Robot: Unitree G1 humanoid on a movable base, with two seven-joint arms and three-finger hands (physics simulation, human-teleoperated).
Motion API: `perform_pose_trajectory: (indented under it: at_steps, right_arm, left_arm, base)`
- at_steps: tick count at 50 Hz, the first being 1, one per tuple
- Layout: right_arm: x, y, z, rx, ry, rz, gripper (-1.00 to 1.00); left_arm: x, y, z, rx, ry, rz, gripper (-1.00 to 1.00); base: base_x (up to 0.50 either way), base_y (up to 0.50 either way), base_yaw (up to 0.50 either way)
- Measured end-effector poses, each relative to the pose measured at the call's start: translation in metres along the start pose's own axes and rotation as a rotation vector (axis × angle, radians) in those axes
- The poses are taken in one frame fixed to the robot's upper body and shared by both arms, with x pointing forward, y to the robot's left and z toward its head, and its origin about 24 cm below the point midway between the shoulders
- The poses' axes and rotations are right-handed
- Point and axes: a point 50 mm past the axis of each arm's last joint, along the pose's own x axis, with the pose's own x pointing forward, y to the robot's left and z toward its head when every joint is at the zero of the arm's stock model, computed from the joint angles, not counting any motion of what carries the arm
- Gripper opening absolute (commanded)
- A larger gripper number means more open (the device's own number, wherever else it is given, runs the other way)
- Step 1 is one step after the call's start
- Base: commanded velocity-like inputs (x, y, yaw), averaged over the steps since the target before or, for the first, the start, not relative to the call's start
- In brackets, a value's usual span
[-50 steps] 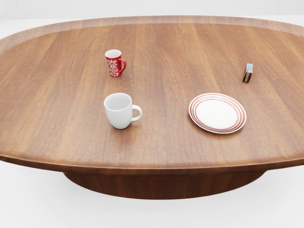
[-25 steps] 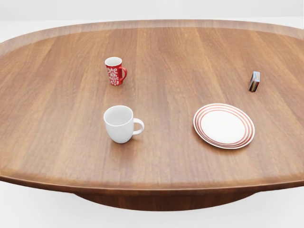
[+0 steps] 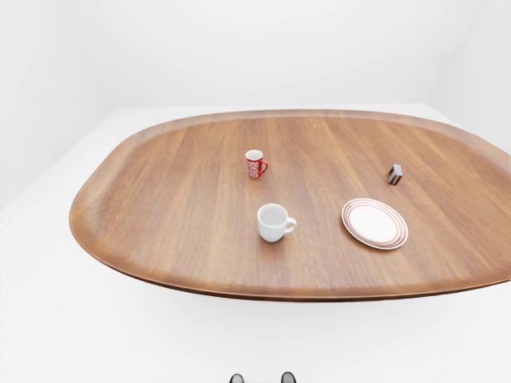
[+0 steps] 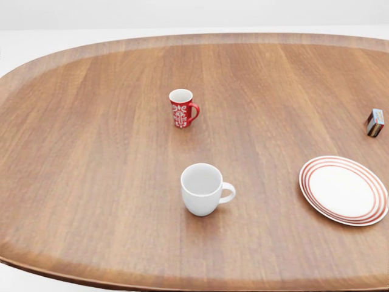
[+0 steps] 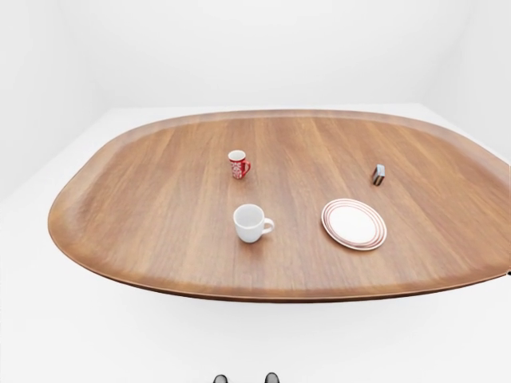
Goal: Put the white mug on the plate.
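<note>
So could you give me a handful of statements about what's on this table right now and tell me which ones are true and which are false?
1. The white mug already sits on the plate. False: it stands on the bare wood of the table, to the plate's left in the head view.
2. The white mug stands upright, handle pointing toward the plate. True.
3. A red patterned mug stands above the white mug in the head view. True.
4. The plate is plain white all over. False: it has red rings round its rim.
5. A hand is gripping the white mug. False: only fingertips show in the eye views, away from the mug.
6. A small box stands above the plate, apart from it. True.
</note>
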Motion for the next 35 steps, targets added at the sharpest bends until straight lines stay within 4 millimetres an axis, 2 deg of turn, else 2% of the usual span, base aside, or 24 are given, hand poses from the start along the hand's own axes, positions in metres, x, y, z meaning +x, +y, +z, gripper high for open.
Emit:
perform_pose_trajectory:
  at_steps: [14,21,26,35]
  right_arm:
    - [-0.0001,-0.0001,-0.0014,0.002,0.005,0.0,1.0]
    - [-0.0004,-0.0004,-0.0024,0.007,0.009,-0.002,1.0]
    - [-0.0007,-0.0004,-0.0025,0.014,0.012,-0.002,1.0]
    - [-0.0009,-0.001,-0.0026,0.018,0.015,-0.007,1.0]
  left_arm:
    - [-0.0002,0.0001,-0.0015,0.006,0.003,0.001,1.0]
    - [-0.0004,-0.0002,-0.0028,0.007,0.006,-0.001,1.0]
    - [-0.0006,0.0001,-0.0032,0.011,0.007,0.0,1.0]
    - [-0.0011,-0.0004,-0.0036,0.013,0.007,-0.002,1.0]
  base:
    - [0.31,0.03,0.0]
    - [0.0,-0.03,0.0]
    - [0.0,-0.48,0.0]
    - [0.0,-0.01,0.0]
